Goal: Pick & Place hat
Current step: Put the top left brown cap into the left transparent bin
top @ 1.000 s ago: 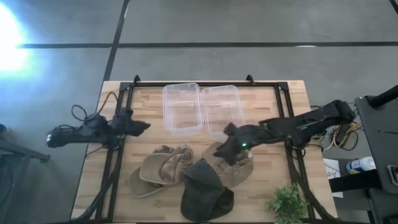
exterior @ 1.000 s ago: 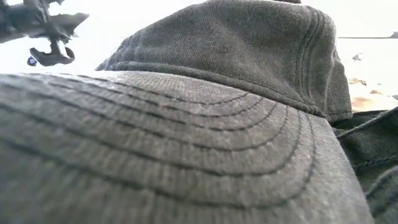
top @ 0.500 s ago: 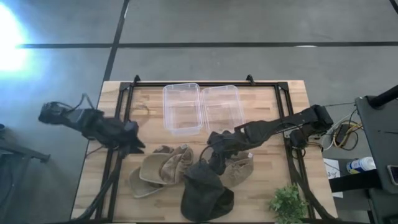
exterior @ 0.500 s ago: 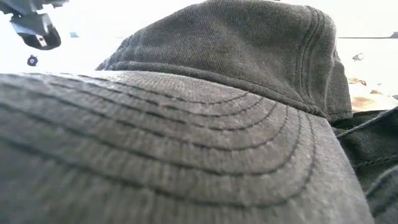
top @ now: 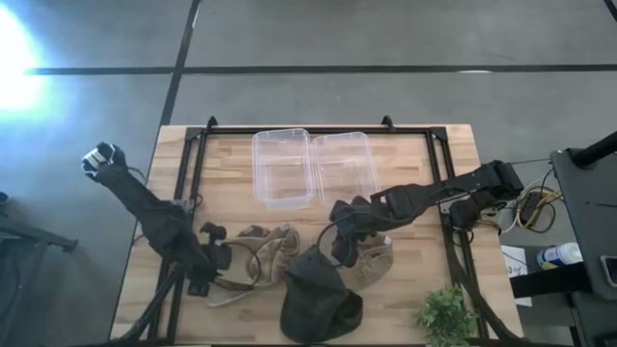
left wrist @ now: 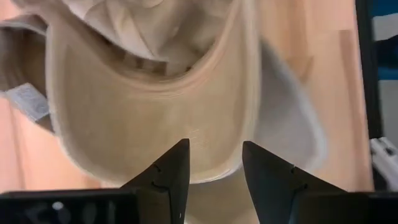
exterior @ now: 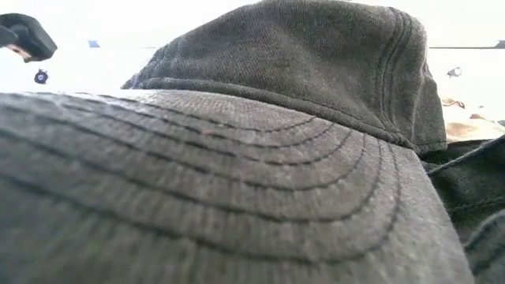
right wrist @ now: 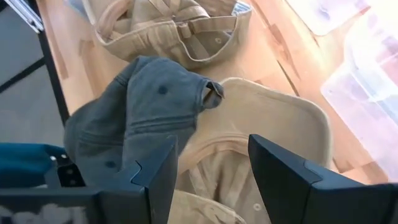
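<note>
Four caps lie on the wooden table. A tan cap [top: 253, 258] lies upside down at the left, overlapping another cap, a second tan cap [top: 374, 262] at the right, and a dark grey cap [top: 316, 301] near the front edge, filling the low view [exterior: 252, 158]. My left gripper [top: 214, 253] is open and low at the left tan cap's brim [left wrist: 155, 124], its fingertips [left wrist: 214, 155] still above the brim. My right gripper [top: 339, 249] is open above the right tan cap [right wrist: 267, 118], next to the dark cap [right wrist: 137, 118].
Two clear plastic bins [top: 281, 166] [top: 345, 166] stand side by side at the table's far edge. A small green plant [top: 446, 313] stands at the near right corner. Black frame rails [top: 188, 193] run along both table sides.
My left arm has swung from the table's left edge toward the near side and come down at the left tan cap's brim. My right gripper has come down slightly over the right tan cap. The caps have stayed in place.
</note>
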